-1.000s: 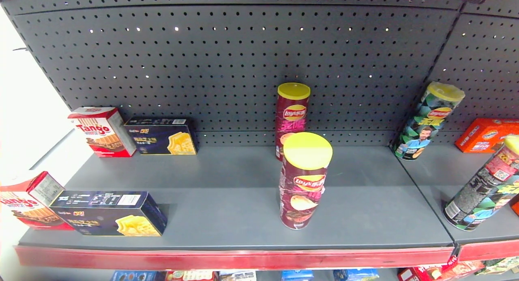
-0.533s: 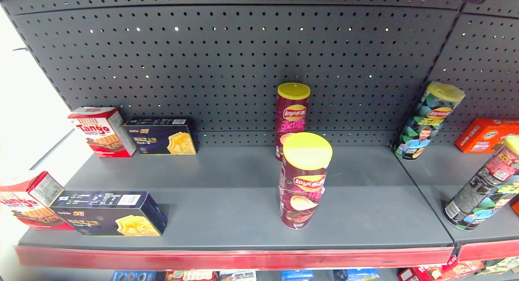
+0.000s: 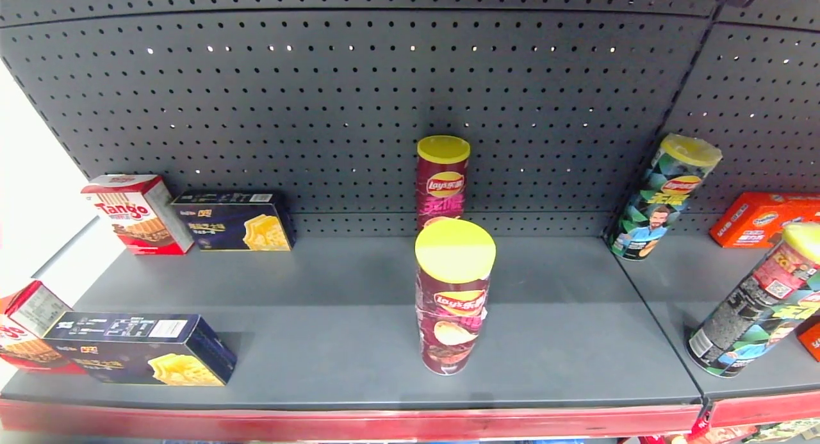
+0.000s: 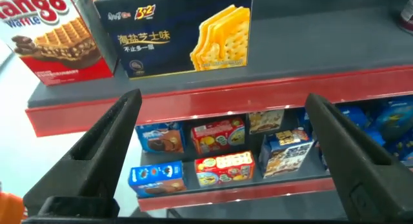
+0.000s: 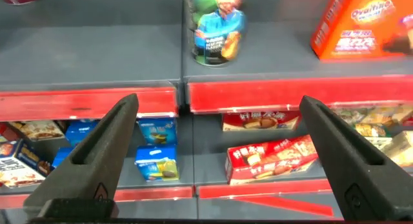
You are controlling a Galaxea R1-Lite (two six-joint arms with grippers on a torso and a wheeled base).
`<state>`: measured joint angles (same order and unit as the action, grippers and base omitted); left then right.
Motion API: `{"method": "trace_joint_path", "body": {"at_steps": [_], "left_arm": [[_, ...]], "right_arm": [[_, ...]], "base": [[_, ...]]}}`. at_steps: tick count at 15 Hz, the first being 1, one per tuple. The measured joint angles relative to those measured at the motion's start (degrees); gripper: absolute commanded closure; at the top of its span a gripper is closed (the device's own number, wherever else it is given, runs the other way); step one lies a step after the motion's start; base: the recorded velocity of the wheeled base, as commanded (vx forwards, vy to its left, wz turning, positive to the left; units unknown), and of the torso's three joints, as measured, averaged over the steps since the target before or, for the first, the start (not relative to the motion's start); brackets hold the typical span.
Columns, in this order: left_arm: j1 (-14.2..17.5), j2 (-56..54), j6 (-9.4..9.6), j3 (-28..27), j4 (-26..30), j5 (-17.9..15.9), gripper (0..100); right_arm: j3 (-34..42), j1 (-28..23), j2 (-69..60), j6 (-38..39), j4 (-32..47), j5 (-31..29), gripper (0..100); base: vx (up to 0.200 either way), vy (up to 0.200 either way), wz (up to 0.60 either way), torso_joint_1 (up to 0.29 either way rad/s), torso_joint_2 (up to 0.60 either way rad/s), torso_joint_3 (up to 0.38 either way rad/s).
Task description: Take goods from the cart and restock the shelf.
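The left gripper (image 4: 222,100) hangs before the red front edge of the shelf (image 3: 333,303), its jaws spread wide with nothing between them. The right gripper (image 5: 219,100) is equally released and empty, before the neighbouring section. On the shelf I see the front maroon can (image 3: 451,303) upright near the edge, and the back maroon can (image 3: 442,175) directly behind it, by the perforated panel (image 3: 320,111). At the left are a wafer box (image 3: 134,213) and a cracker box (image 3: 234,222) side by side — at the right a green can (image 3: 660,197) and an orange box (image 3: 759,220).
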<state>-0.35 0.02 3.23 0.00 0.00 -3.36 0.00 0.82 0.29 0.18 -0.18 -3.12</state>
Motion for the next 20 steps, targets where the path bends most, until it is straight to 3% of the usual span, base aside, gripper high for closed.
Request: {"method": "trace_joint_path", "body": {"at_steps": [2,11,13,20], "left_arm": [[0.0,0.0,-1.05,0.0,0.0,0.4,0],[0.0,0.0,-0.8,0.0,0.0,0.4,0],[0.0,0.0,-0.63,0.0,0.0,0.3,0],[0.0,0.0,-1.21,0.0,0.0,0.6,0]], "right_arm": [[0.0,0.1,0.0,0.0,0.0,0.0,0],[0.0,0.0,0.0,0.0,0.0,0.0,0],[0.0,0.0,0.0,0.0,0.0,0.0,0],[0.0,0.0,0.0,0.0,0.0,0.0,0]], "base": [[0.0,0.0,0.0,0.0,0.0,0.0],[-0.044,0.0,0.0,0.0,0.0,0.0],[-0.2,0.0,0.0,0.0,0.0,0.005],[0.0,0.0,0.0,0.0,0.0,0.0]]}}
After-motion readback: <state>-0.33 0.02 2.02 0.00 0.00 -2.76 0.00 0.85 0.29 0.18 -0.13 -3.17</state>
